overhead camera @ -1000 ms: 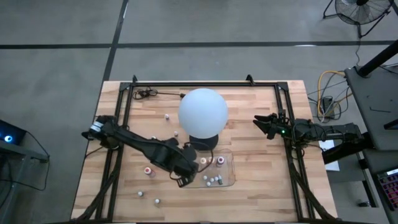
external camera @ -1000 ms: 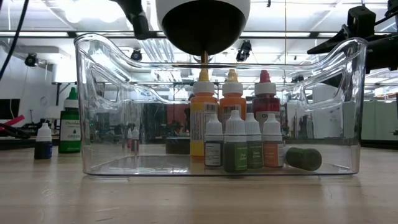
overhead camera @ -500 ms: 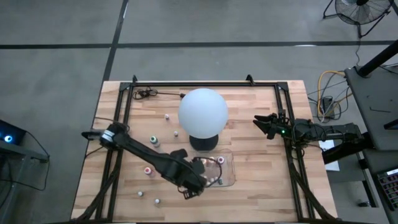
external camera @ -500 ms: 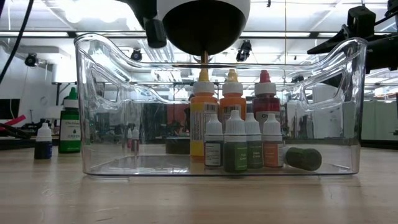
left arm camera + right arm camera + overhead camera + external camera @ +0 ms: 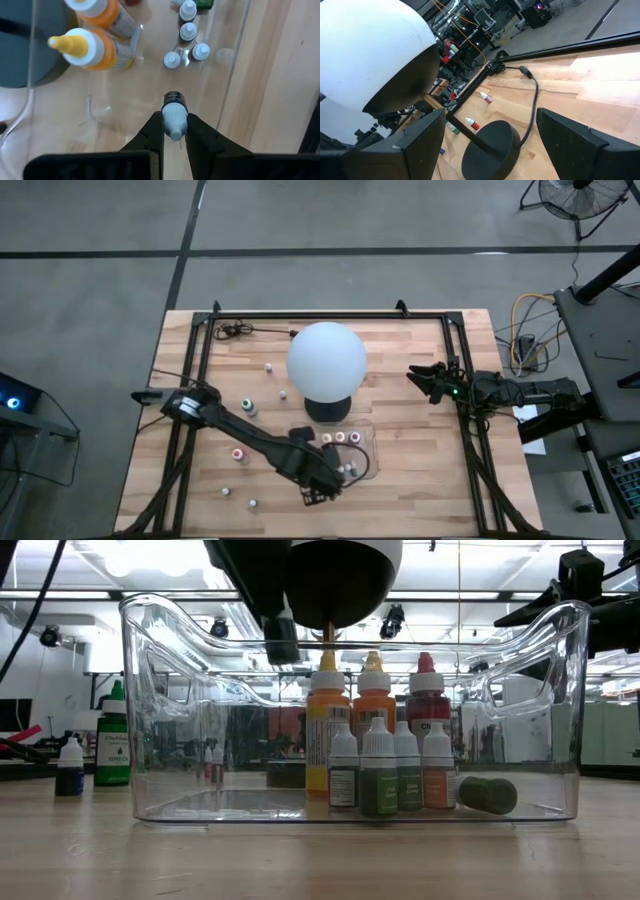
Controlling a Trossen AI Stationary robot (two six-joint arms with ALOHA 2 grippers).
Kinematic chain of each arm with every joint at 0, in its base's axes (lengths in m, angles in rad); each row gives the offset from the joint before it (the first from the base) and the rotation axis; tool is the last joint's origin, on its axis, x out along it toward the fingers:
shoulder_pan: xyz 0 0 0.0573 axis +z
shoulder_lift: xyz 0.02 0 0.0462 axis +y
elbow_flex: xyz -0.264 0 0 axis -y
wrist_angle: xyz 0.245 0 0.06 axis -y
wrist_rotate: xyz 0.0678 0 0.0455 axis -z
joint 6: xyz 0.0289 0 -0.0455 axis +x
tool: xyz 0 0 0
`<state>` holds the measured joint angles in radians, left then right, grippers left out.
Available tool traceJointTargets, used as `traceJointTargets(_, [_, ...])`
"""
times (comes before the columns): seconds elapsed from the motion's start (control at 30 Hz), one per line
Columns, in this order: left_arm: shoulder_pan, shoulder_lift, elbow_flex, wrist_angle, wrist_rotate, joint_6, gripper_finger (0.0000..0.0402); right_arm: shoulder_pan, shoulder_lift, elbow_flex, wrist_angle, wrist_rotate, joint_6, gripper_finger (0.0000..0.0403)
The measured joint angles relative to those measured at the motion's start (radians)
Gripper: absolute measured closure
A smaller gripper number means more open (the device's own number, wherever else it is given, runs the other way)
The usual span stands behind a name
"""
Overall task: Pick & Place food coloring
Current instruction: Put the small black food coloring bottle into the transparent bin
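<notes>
The food coloring bottles are tiny. Several stand in the clear tray (image 5: 368,450), among them a yellow (image 5: 328,730), an orange (image 5: 374,710) and a red-capped one (image 5: 427,705), with smaller ones in front (image 5: 380,775). Others stand scattered on the wood: a teal one (image 5: 247,407), a pink one (image 5: 237,453) and whitish ones (image 5: 226,491). My left gripper (image 5: 175,131) hovers over the tray's near left part (image 5: 318,477), shut on a dark bottle with a whitish-grey cap (image 5: 174,112). My right gripper (image 5: 424,382) waits open at the table's right side. My left gripper pinches the small bottle between its two fingers at the whitish-grey cap (image 5: 174,125). The fingers point down from above. The dark body (image 5: 173,98) reaches past the fingertips toward the tray floor, and the bottle is lifted clear.
A white globe lamp (image 5: 326,360) on a dark round base (image 5: 490,150) stands just behind the tray, its cord (image 5: 532,95) running to the far edge. A black frame (image 5: 330,315) borders the table. Bare wood lies right of the tray.
My left gripper, still shut on the bottle, has travelled toward the table's right and near edge, from above the tray's left part to lower over its near left part. The right arm has kept still.
</notes>
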<state>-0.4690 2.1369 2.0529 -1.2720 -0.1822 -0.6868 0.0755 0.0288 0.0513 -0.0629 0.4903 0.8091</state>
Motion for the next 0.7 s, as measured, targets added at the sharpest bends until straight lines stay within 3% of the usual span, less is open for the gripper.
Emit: traceJointTargets(0.7, [0.004,0.108,-0.006,0.058,0.001,0.012,0.0372,0.000,0.000,0.000,0.000,0.000,0.000,0.0101])
